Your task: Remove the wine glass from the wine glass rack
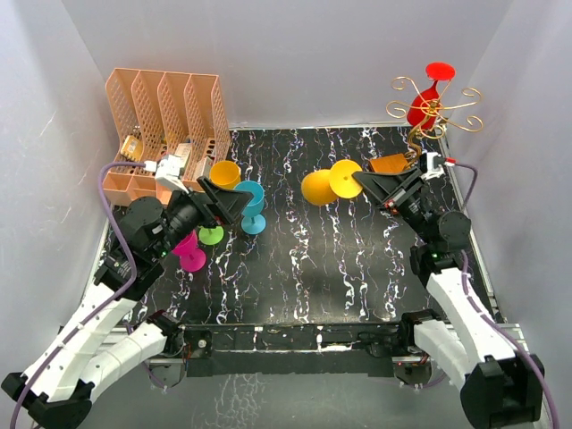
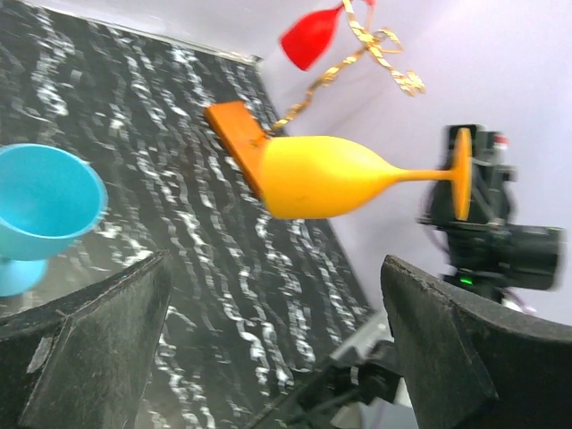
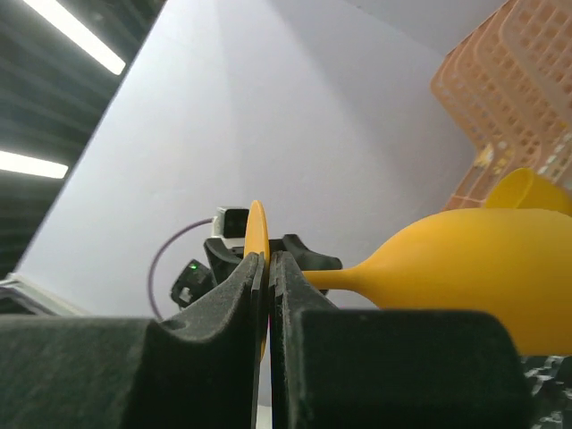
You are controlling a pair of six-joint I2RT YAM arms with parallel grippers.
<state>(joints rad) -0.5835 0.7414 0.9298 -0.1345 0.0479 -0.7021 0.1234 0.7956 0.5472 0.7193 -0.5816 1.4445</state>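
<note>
A yellow-orange wine glass (image 1: pixel 318 188) lies sideways in the air over the table's far middle. My right gripper (image 1: pixel 362 181) is shut on its thin foot disc (image 3: pixel 256 234), with the stem and bowl (image 3: pixel 483 268) pointing away to the left. The gold wire wine glass rack (image 1: pixel 435 107) stands at the far right corner on its orange-brown base (image 1: pixel 391 164), and a red wine glass (image 1: pixel 424 104) hangs from it. My left gripper (image 1: pixel 237 201) is open at the left, beside a blue glass (image 1: pixel 251 206), with nothing between its fingers (image 2: pixel 447 340).
A peach file organizer (image 1: pixel 165 116) stands at the far left. In front of it is a yellow cup (image 1: pixel 223 172). A pink glass (image 1: pixel 189 251) and a green foot (image 1: pixel 211 235) sit under the left arm. White walls close in on three sides.
</note>
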